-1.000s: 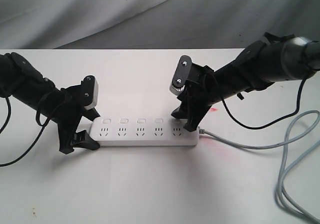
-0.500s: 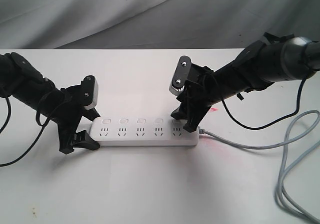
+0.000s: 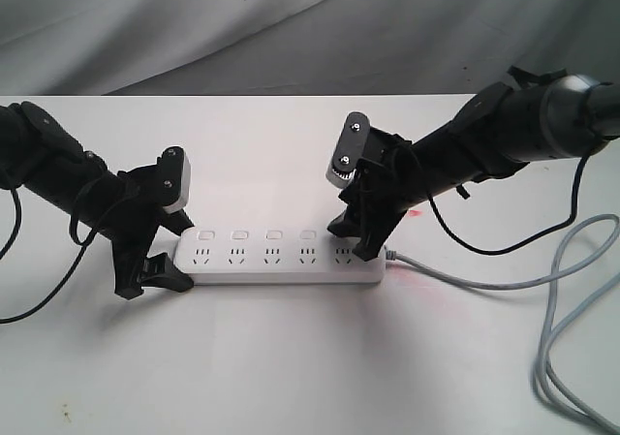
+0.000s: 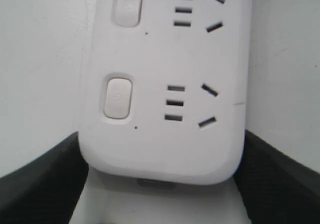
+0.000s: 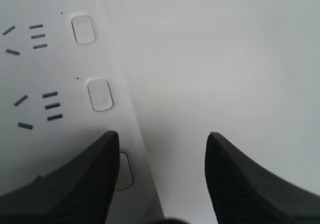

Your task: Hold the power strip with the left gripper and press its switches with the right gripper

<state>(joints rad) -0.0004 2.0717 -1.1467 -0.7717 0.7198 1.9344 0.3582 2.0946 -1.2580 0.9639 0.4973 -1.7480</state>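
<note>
Surfaces noted: power strip (image 3: 281, 261) smooth white plastic with a faint satin sheen, switches (image 4: 117, 97) the same; pads (image 5: 240, 184) of right gripper (image 5: 162, 154) matt black, finely textured; cable (image 3: 504, 285) smooth grey sheath; table (image 3: 291, 357) matt white; backdrop (image 3: 291, 28) creased grey cloth.

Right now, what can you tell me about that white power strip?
The strip is a long flat bar of white plastic with rounded ends, lying flat on the table. It has five sockets, each with a small switch beside it. A grey cable leaves one end and loops away. The left gripper clamps the other end between its jaws; the open right gripper has one finger over the switch nearest the cable.
</note>
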